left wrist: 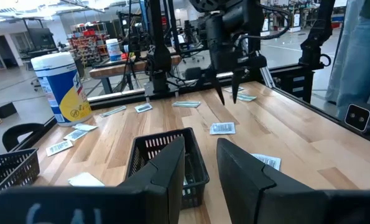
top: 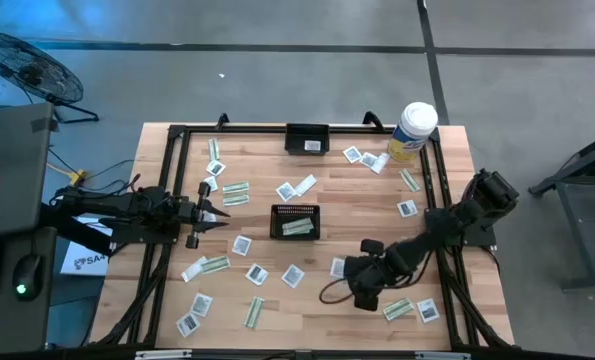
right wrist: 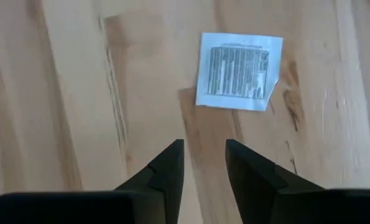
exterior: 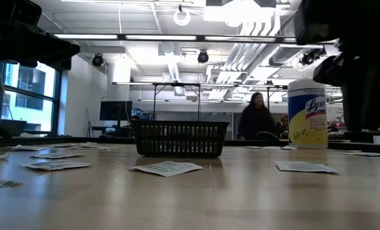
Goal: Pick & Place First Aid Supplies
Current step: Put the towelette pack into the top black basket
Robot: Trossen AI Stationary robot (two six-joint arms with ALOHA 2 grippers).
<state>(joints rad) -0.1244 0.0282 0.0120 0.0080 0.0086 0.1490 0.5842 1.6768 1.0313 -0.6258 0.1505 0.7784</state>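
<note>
My right pincer (right wrist: 203,163) hangs over the table (right wrist: 79,93), fingers a little apart and holding nothing; a square white packet (right wrist: 239,71) lies flat just ahead of them. My left pincer (top: 215,214) waits, slightly parted and empty.

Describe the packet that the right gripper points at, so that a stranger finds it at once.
Start at the black basket in the table's middle, then go to the right gripper. Right beside its fingers lies a square white packet with dark print, unlike the green-and-white strip on the arm's other side.
</note>
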